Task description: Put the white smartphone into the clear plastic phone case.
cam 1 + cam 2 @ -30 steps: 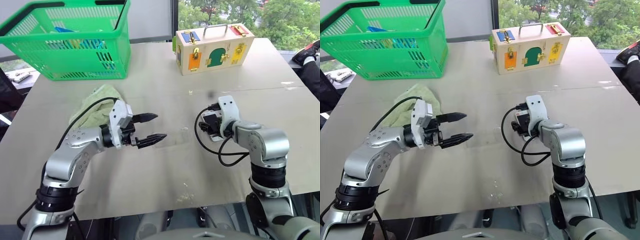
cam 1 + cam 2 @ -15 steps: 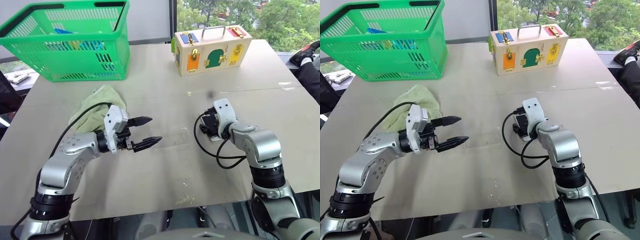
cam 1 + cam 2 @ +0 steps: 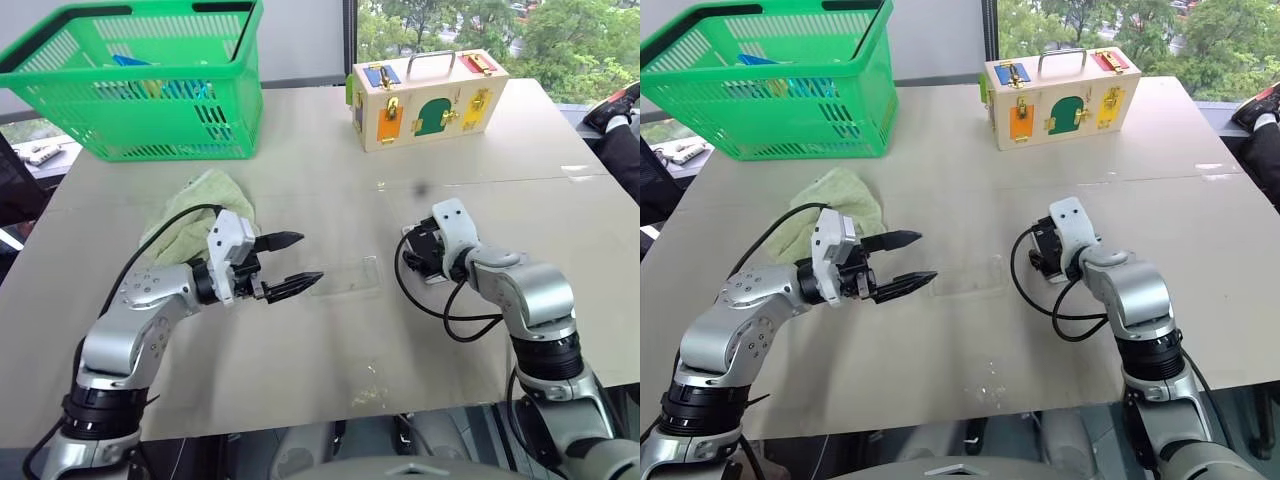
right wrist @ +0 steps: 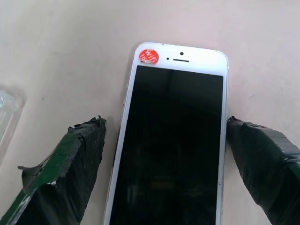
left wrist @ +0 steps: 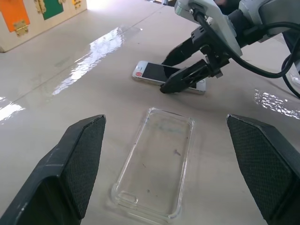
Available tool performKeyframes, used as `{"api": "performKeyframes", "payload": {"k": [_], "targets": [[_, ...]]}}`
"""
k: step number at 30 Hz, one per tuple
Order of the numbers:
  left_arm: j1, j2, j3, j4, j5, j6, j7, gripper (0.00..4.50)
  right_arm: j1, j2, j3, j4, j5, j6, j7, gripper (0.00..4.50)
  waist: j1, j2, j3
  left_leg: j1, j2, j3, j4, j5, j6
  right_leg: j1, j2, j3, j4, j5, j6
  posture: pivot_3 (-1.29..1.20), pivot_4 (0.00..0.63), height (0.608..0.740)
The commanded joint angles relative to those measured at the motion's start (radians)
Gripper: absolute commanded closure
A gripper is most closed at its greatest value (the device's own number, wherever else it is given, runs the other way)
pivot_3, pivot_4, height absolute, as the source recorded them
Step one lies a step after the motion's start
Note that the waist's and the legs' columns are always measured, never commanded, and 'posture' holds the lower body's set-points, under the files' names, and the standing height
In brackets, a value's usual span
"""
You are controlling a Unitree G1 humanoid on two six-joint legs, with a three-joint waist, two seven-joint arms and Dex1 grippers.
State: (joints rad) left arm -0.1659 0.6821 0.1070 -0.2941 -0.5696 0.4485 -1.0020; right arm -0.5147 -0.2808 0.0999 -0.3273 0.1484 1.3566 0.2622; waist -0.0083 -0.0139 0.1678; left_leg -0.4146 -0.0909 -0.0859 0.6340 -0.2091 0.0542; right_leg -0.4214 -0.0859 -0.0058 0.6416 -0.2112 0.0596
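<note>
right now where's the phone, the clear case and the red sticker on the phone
white smartphone (image 4: 171, 145), right wrist view, middle of its black screen
clear plastic phone case (image 5: 154, 161), left wrist view, middle of its flat back
red sticker (image 4: 149, 55), right wrist view, its centre, at a corner of the phone's white bezel

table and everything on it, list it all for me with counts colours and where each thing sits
table: 1, beige, under everything
phone: 1, white with black screen and a red sticker at one corner, flat on the table between the right gripper's fingers
phone case: 1, clear, flat on the table mid-front, empty, apart from the phone
cloth: 1, pale green, crumpled behind the left arm
basket: 1, green, far left corner, items inside
wooden box: 1, pale wood with coloured doors, latches and a handle, far middle
left gripper: 1, black fingers, open, pointing at the case
right gripper: 1, black fingers, open, straddling the phone
</note>
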Motion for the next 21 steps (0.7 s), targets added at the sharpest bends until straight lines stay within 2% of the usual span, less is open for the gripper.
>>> {"api": "performKeyframes", "payload": {"k": [1,9,15,16,18,20,21], "targets": [[0.003,0.000,0.003,-0.016,0.001,-0.018,0.000,0.26,0.005,0.008,-0.037,-0.019,0.026,0.021,0.006,0.04,-0.001,0.000,0.000,0.000,0.000,0.000,0.000,0.000,0.000,0.000,0.000,0.000,0.000,0.000,0.000,0.00,0.150,0.740],[-0.019,0.005,0.002,-0.001,0.003,-0.016,-0.008,0.26,-0.031,0.055,-0.073,0.001,0.022,0.072,-0.047,0.04,-0.004,0.000,0.000,0.000,0.000,0.000,0.000,0.000,0.000,0.000,0.000,0.000,0.000,0.000,0.000,0.00,0.150,0.740],[-0.024,0.002,0.002,-0.003,0.008,-0.012,-0.008,0.26,-0.017,0.027,-0.026,-0.007,0.036,0.122,-0.033,0.04,-0.002,0.000,0.000,0.000,0.000,0.000,0.000,0.000,0.000,0.000,0.000,0.000,0.000,0.000,0.000,0.00,0.150,0.740],[-0.025,0.003,0.003,-0.004,0.008,-0.010,-0.007,0.26,-0.008,0.017,-0.012,-0.012,0.040,0.124,-0.027,0.43,-0.002,0.000,0.000,0.000,0.000,0.000,0.000,0.000,0.000,0.000,0.000,0.000,0.000,0.000,0.000,0.00,0.150,0.740],[-0.024,0.003,0.006,-0.006,0.008,-0.008,-0.004,0.26,0.002,0.003,0.004,-0.018,0.043,0.124,-0.021,0.81,-0.002,0.000,0.000,0.000,0.000,0.000,0.000,0.000,0.000,0.000,0.000,0.000,0.000,0.000,0.000,0.00,0.150,0.740],[-0.018,0.002,0.009,-0.013,0.007,-0.006,0.003,0.26,0.003,-0.019,0.019,-0.022,0.046,0.113,-0.013,1.57,-0.003,0.000,0.000,0.000,0.000,0.000,0.000,0.000,0.000,0.000,0.000,0.000,0.000,0.000,0.000,0.00,0.150,0.740],[-0.012,0.001,0.009,-0.017,0.007,-0.006,0.007,0.26,0.004,-0.033,0.026,-0.024,0.046,0.106,-0.008,1.58,-0.003,0.000,0.000,0.000,0.000,0.000,0.000,0.000,0.000,0.000,0.000,0.000,0.000,0.000,0.000,0.00,0.150,0.740]]}}
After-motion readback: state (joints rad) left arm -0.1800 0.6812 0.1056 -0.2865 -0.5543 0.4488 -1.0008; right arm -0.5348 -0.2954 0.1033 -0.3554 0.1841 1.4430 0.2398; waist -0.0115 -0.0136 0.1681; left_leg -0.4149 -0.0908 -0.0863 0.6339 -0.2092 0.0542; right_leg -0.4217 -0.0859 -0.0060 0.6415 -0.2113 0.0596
